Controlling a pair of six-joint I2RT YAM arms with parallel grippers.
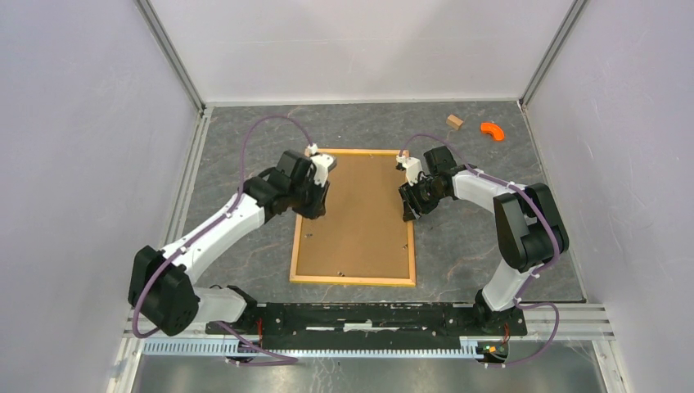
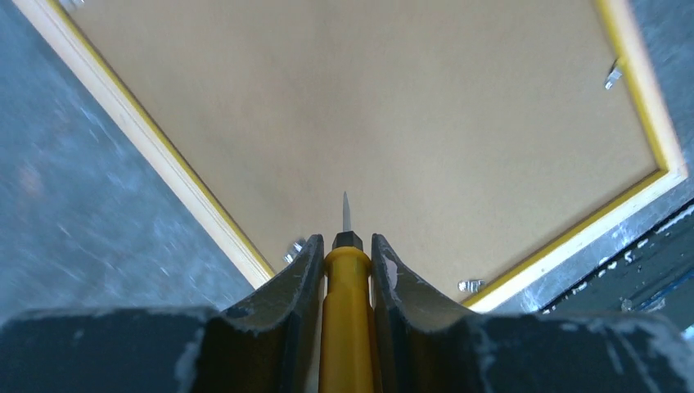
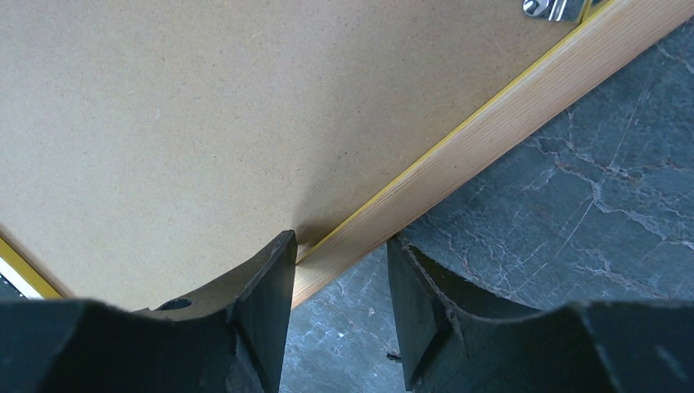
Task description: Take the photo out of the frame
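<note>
Pinches screwdriver [image 2: 346, 319] in left gripper [image 2: 346, 252]. Straddles stiff, probably light frame [image 3: 458, 147] at right rail with right gripper [image 3: 340, 246], grip unclear. Probably wants edge holds, hidden photo likely thin, creasable.

Lighting is bright, diffuse and even; shadows are faint and soft-edged. In the left wrist view the table [image 2: 82, 213] and the frame [image 2: 147, 149] at 9 o'clock are blurred; the right wrist view is sharp.

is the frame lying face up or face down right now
Face down: the frame shows its brown backing board upward, with metal clips along the edges.
</note>
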